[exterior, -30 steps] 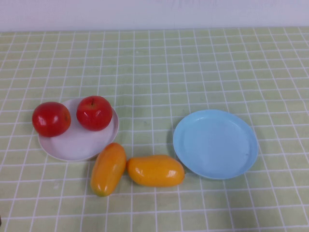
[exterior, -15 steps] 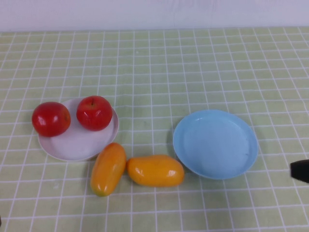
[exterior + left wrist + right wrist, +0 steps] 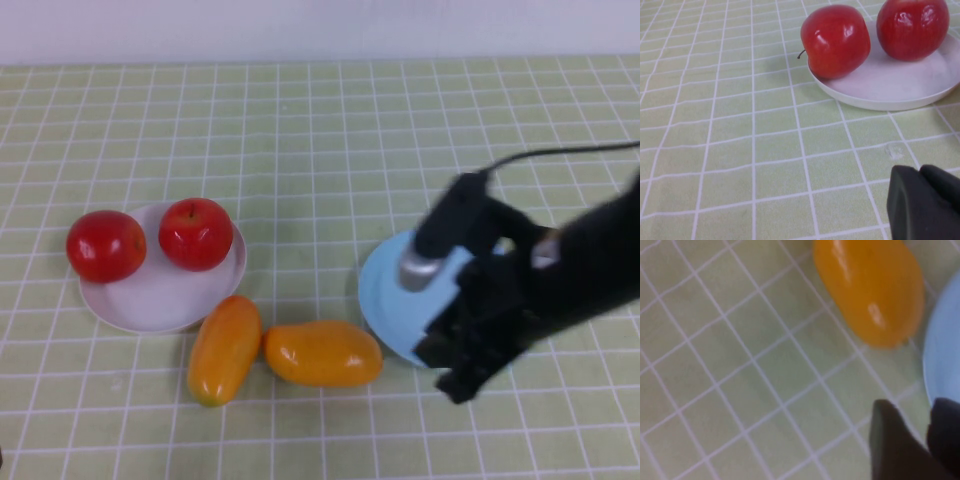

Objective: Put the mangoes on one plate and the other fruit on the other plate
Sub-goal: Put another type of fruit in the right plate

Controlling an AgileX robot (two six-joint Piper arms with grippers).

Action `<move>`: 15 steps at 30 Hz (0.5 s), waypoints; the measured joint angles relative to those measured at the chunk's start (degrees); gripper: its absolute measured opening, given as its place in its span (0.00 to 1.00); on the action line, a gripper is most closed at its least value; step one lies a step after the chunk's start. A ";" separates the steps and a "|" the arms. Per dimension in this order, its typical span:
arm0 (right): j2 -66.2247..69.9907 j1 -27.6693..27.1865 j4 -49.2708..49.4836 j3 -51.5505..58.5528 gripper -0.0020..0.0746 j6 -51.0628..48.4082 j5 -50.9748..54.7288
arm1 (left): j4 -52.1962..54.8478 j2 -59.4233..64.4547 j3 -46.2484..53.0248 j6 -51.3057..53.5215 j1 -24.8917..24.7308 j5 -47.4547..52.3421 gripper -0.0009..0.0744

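Two mangoes (image 3: 224, 348) (image 3: 322, 353) lie on the cloth, touching end to side, between the white plate (image 3: 160, 295) and the blue plate (image 3: 385, 290). One apple (image 3: 196, 233) sits on the white plate; the other apple (image 3: 106, 245) rests on its left rim. My right gripper (image 3: 455, 385) hangs over the blue plate's near-left edge, right of the nearer mango (image 3: 870, 287), fingers slightly apart and holding nothing. My left gripper (image 3: 918, 170) is shut and empty, low over the cloth near the white plate (image 3: 890, 85) and apples (image 3: 836, 41) (image 3: 912, 27).
A green checked cloth (image 3: 320, 140) covers the whole table. The right arm (image 3: 560, 270) and its cable cover most of the blue plate (image 3: 945, 355). A white wall runs along the far edge.
The right arm came in from the right edge and now reaches across the blue plate toward the mangoes. Its fingers have begun to part. The fruit and plates have not moved.
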 joint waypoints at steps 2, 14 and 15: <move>3.81 2.22 -1.34 -3.74 0.31 -1.45 -0.10 | 0.00 0.00 0.00 0.00 0.00 0.00 0.01; 15.17 6.83 -10.49 -10.36 0.83 -13.11 -10.74 | 0.00 0.00 0.00 0.00 0.00 0.04 0.01; 15.67 6.83 -11.16 -10.36 0.83 -13.24 -11.38 | 0.00 0.00 0.00 0.00 0.00 0.04 0.01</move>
